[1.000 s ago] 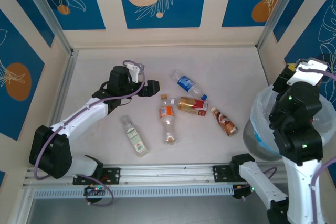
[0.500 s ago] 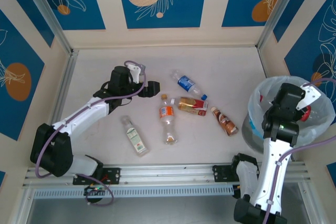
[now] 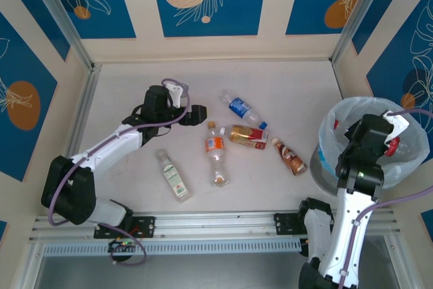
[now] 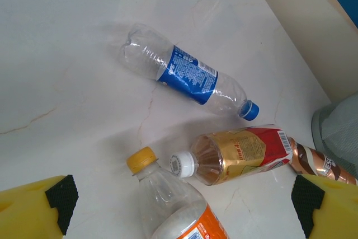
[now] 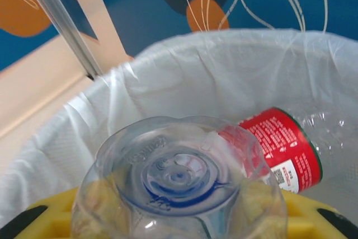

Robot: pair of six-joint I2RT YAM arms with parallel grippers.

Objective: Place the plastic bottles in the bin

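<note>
Five plastic bottles lie on the table: a blue-label one (image 3: 243, 109) (image 4: 187, 74), a gold-and-red one (image 3: 247, 135) (image 4: 240, 155), an orange-label one (image 3: 216, 153) (image 4: 173, 202), a brown one (image 3: 291, 157) (image 4: 316, 163) and a white-label one (image 3: 174, 175). My left gripper (image 3: 196, 114) (image 4: 184, 211) hovers open, just left of the blue-label bottle and above the orange-label bottle's cap. My right gripper (image 3: 391, 132) (image 5: 179, 219) is over the bin (image 3: 338, 140) (image 5: 168, 76), shut on a clear bottle (image 5: 179, 177) whose base faces the camera. A red-label bottle (image 5: 279, 146) lies inside the bin.
The table is boxed in by cream and blue walls with metal posts at the back corners. The bin stands at the table's right edge, close to the brown bottle. An aluminium rail (image 3: 216, 225) runs along the near edge between the arm bases.
The right arm has swung down and forward, bringing the held clear bottle low over the bin's mouth. The left gripper has barely shifted.
</note>
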